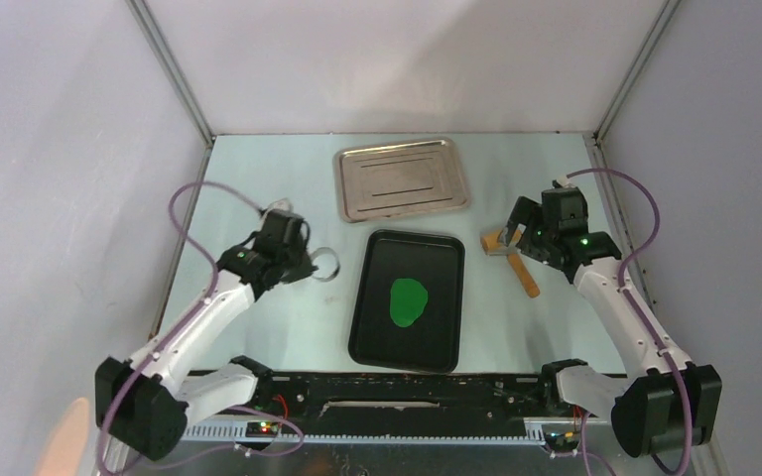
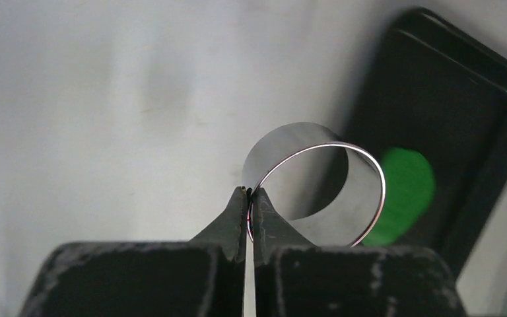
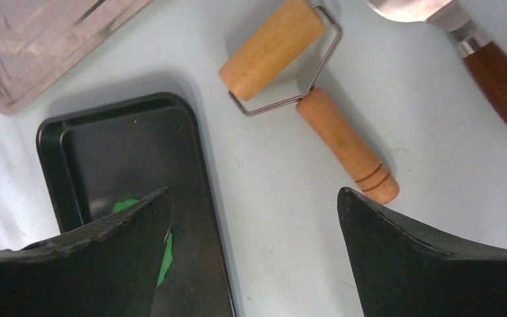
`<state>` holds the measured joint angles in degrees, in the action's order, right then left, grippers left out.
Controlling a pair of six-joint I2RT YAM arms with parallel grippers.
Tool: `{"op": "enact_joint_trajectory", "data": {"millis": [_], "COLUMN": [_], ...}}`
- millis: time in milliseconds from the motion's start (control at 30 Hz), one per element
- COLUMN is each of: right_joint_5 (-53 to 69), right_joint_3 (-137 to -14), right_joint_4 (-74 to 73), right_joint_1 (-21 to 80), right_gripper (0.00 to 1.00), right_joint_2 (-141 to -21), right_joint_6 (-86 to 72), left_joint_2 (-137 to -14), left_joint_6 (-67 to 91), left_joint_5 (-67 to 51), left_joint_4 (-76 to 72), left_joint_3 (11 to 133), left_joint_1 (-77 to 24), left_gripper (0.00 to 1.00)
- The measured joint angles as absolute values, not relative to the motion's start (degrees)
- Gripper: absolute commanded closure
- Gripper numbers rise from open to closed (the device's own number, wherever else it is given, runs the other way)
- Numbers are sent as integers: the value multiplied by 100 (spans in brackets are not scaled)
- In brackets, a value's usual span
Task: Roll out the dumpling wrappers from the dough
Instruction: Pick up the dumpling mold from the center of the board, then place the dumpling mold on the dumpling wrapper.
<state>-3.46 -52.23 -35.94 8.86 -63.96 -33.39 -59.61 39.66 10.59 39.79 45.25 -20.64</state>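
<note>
The dough (image 1: pixel 407 300) is a flattened bright green oval in the middle of the black tray (image 1: pixel 435 260). No dumpling wrappers are in view. My left gripper (image 1: pixel 310 264) sits left of the tray, shut on the thin wall of a shiny metal ring cutter (image 1: pixel 326 264). In the left wrist view the fingertips (image 2: pixel 249 193) pinch the ring (image 2: pixel 284 142) at its left side, with the dough (image 2: pixel 406 191) beyond it. My right gripper (image 1: pixel 524 236) hangs open over the wooden roller (image 1: pixel 527 279). In the right wrist view the gripper (image 3: pixel 254 193) holds nothing, and the roller (image 3: pixel 272 49) lies ahead of it.
A silver metal tray (image 1: pixel 402 178) lies behind the black one. A spatula with a dark wooden handle (image 3: pixel 495 79) rests right of the roller. Enclosure walls and metal posts bound the table on the left, right and back.
</note>
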Motion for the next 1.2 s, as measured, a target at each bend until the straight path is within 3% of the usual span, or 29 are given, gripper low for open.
{"op": "enact_joint_trajectory", "data": {"millis": [167,467,1200], "right_joint_5": [-377,-502,-480], "right_joint_3": [-5223,-5223,-5223], "right_joint_4": [-3649,-3896,-3942], "right_joint_1": [1179,1149,1020], "right_gripper": [5,5,5], "right_joint_2": [-6394,-6309,-6206], "right_joint_6": [-3319,-3321,-3326], "left_joint_2": [-6759,-8241,-9465], "left_joint_6": [3642,3343,3271], "left_joint_5": [967,585,390], "left_joint_4": [3833,3483,2751], "left_joint_3": [5483,5935,6154], "left_joint_1": [-3642,-4860,-5063], "left_gripper": [100,100,100]}}
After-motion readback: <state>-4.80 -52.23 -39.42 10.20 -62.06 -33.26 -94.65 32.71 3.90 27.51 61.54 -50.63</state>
